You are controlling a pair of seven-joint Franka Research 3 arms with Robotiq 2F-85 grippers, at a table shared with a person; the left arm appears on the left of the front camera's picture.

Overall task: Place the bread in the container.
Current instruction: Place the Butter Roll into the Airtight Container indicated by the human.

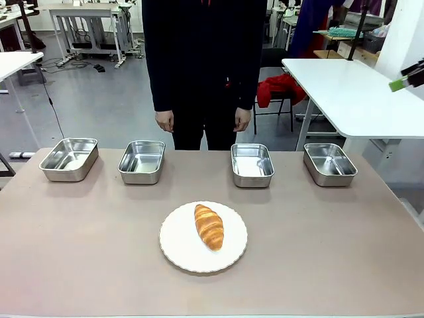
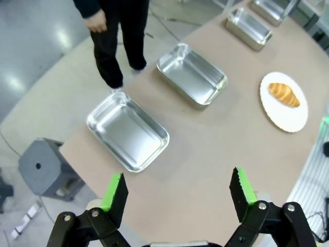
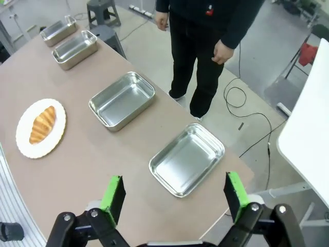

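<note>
A golden-brown ridged croissant (image 1: 209,226) lies on a round white plate (image 1: 173,248) by the worktop (image 1: 79,252)'s near edge, well apart from the wide-open, empty left gripper (image 2: 178,188) and right gripper (image 3: 173,188).

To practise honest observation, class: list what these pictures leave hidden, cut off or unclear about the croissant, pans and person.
- Front view: the person is cut off above the chest by the top edge.
- Left wrist view: the farthest pan is cut by the top edge.
- All views: the underside of the croissant lies hidden against the plate.
- Nothing marks which pan is meant.
</note>
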